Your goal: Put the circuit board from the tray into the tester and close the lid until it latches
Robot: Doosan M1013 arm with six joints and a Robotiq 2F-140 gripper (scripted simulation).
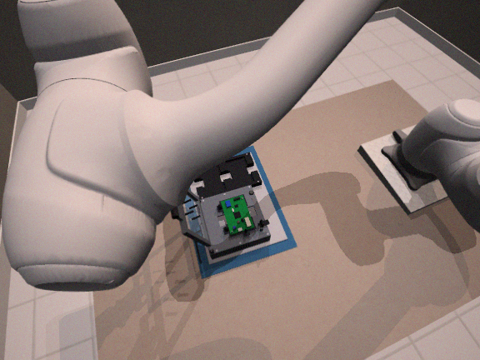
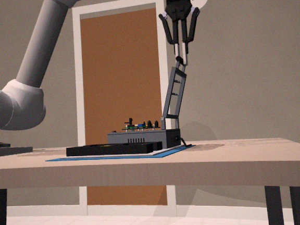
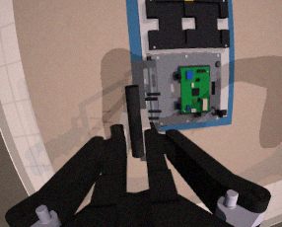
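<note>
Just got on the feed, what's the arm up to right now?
The gripper is shut on the handle of the tester's lid, which stands open, nearly upright. The board lies in the tester, and the tray beside it has both pockets bare. The lid is not yet pressed down or latched.

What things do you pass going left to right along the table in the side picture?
Robot arm → black tray → gray tester with the green board on top → open lid, its handle pinched by the end effector.
</note>
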